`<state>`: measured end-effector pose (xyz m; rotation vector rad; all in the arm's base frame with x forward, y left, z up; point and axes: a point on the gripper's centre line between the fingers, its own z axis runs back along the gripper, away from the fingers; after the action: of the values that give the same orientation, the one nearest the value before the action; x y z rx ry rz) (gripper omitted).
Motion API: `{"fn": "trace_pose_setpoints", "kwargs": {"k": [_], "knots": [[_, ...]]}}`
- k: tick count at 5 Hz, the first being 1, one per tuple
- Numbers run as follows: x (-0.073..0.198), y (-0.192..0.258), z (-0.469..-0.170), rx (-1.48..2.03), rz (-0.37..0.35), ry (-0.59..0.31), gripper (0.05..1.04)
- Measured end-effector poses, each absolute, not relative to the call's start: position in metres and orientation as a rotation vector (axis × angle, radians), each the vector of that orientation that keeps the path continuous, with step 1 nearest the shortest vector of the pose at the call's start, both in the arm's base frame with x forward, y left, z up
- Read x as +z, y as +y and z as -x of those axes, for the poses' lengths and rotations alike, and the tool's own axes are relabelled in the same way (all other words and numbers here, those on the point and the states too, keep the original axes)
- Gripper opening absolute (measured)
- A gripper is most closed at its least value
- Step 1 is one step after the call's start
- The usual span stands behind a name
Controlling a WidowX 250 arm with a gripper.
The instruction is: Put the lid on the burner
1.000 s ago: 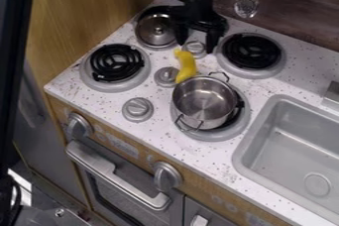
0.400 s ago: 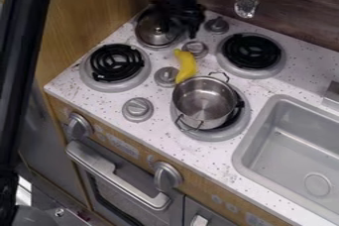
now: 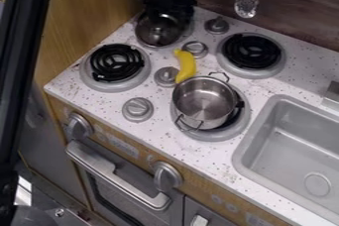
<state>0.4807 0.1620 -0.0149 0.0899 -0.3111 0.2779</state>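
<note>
Claw [image 3: 170,16] at shiny lid [image 3: 157,39], whether spread or pressed together impossible to tell; best centred on knob [image 3: 158,30], pinched squarely, raised level.

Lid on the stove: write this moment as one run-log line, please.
gripper at the lid | lid at upper-left burner | pot on lower-right burner | yellow toy beside pot

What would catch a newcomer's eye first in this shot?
Probably the bright yellow banana-like toy, lying on the speckled stovetop just behind the shiny steel pot on the burner nearest the sink. Next, the black gripper at the top, over the round metal lid in the stovetop's far corner by the wooden side panel.
</note>
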Motion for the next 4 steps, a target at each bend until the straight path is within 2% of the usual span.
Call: {"fn": "trace_pose_setpoints", "kwargs": {"k": [2, 3, 4], "knots": [[-0.024, 0.192, -0.482, 0.366, -0.101, -0.324, 0.997], [-0.041, 0.198, -0.480, 0.384, -0.108, -0.279, 0.997], [-0.045, 0.196, -0.479, 0.388, -0.099, -0.267, 0.997]]}}
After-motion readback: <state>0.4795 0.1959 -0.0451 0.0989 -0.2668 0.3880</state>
